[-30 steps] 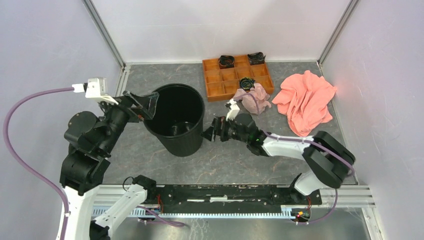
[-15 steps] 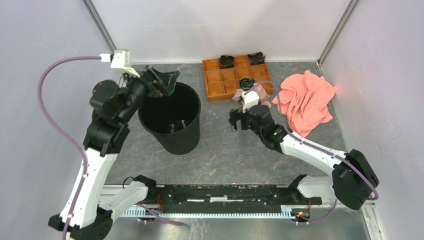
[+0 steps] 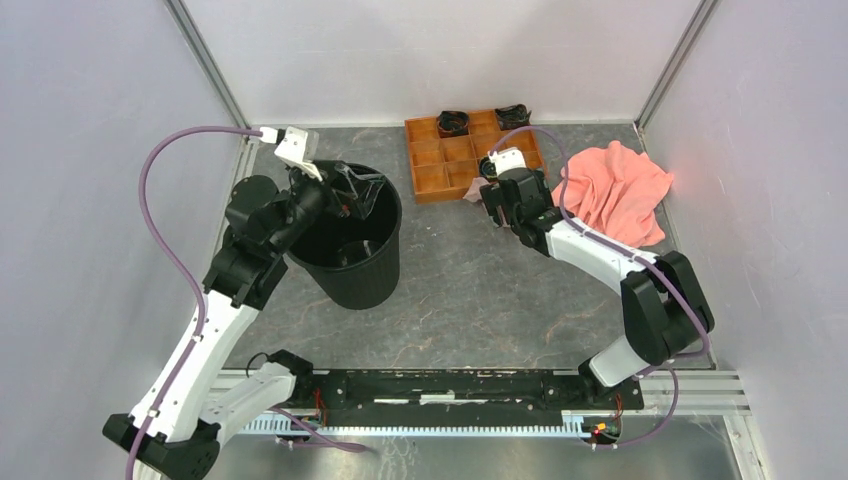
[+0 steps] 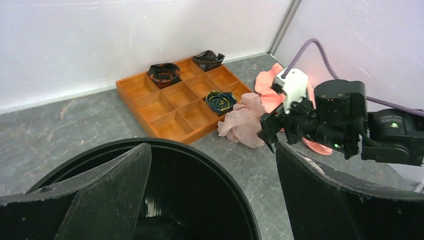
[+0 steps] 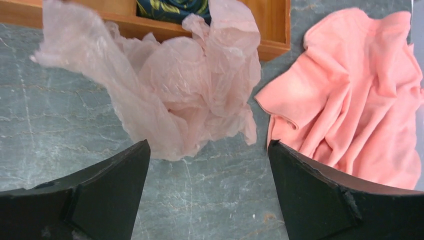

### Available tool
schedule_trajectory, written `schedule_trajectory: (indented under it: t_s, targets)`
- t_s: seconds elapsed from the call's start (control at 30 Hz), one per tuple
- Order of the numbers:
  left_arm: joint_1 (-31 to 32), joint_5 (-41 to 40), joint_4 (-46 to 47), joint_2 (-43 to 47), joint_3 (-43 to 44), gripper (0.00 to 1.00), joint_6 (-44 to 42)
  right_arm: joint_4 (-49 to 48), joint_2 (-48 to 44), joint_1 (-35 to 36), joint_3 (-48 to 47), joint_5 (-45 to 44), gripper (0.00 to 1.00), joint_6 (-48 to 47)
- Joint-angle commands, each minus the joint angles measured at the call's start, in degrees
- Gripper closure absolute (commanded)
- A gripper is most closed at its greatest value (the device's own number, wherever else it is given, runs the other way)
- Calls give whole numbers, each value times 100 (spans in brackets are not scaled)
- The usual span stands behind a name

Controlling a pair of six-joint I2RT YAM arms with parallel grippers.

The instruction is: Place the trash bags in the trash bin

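The left gripper [image 3: 358, 192], spread wide and empty, hangs over the black trash bin [image 3: 365, 280], while farther right the crumpled, translucent pale pink trash bag [image 5: 175, 85] lies on the worktop [image 5: 60, 125] against the orange compartment tray [image 3: 440, 176], just ahead of the widely parted, empty right gripper [image 5: 207, 145].

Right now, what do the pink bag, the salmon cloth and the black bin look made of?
The pink bag looks like thin plastic film: translucent, sharply crinkled. The cloth looks like soft fabric: opaque, matte, rounded folds. The bin is probably moulded plastic: black, smooth rim, faint sheen inside.
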State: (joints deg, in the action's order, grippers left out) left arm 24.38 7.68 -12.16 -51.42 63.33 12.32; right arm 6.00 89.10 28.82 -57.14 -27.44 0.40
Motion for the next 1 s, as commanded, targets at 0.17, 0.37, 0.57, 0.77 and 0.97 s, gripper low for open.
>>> schedule_trajectory:
  t_s: [0.17,0.37,0.57,0.77,0.97]
  targets:
    - [5,308,1025,386,-441,0,-379,-1211,372,12,-100,1583,39,-576]
    - [5,-100,548,447,-317,0,645,-717,174,22,-3,2339,100,209]
    - [6,1098,-416,744,24,0,2239,-969,-1772,274,1787,4332,99,1154]
    - [26,2047,-374,855,-115,0,2659,-219,-2533,831,2315,4431,99,1131]
    - [1503,652,-1040,63,440,0,2284,193,-3243,855,2802,3267,100,1341]
